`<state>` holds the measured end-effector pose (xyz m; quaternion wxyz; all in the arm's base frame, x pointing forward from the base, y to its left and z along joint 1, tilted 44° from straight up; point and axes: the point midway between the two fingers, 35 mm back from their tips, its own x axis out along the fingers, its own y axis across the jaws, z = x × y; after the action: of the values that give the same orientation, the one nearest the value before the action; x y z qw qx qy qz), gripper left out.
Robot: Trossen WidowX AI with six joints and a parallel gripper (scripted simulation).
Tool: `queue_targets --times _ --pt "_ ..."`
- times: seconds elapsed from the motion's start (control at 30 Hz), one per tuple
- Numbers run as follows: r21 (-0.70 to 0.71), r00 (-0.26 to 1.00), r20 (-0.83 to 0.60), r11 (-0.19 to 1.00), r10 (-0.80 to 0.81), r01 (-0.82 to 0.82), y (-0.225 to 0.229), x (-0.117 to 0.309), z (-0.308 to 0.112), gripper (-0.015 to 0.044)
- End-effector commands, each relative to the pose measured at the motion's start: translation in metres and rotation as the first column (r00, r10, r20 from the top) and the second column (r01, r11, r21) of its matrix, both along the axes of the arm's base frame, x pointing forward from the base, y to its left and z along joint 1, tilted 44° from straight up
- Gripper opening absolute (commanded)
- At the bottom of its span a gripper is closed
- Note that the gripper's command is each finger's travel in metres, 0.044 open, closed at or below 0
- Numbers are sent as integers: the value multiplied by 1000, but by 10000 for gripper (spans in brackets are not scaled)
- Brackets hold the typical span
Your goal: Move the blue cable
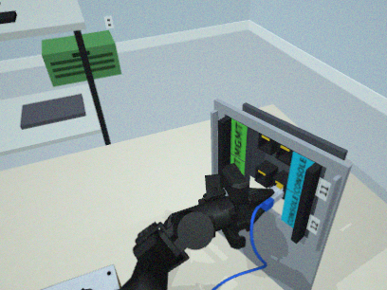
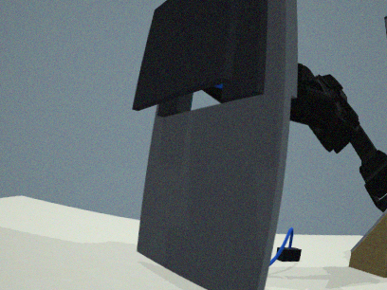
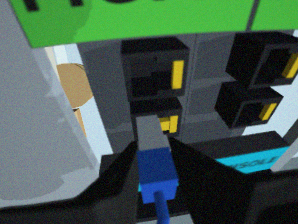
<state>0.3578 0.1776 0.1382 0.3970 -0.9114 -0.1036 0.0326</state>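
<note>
The top view looks obliquely down from above and beside the arm onto the front of the server panel. The exterior view sits low and close behind that panel, facing its back; both share panel and arm. The wrist view faces the ports from very near.

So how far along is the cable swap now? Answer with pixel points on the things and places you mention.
Done: the upper CONSOLE port (image 1: 284, 152) (image 3: 250, 111) is vacant. In hand: the gripper (image 1: 274, 192) (image 3: 152, 144) grips the blue cable's plug (image 1: 276, 193) (image 3: 156, 165), nose at the lower CONSOLE port (image 1: 279, 183) (image 3: 174, 123); I can't tell if it's seated. Left: confirming the click, then letting go.
</note>
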Motion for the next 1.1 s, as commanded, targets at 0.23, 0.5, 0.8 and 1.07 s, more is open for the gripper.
queue_targets --times 0.23,0.5,0.8,1.07 --pt "2 1000 8 1000 7 -7 3 3 1 0" --pt "2 1000 8 1000 7 -8 4 5 1 0" --pt "2 1000 9 1000 8 -8 5 7 0 0" --pt "3 1000 9 1000 8 -8 6 8 0 0"
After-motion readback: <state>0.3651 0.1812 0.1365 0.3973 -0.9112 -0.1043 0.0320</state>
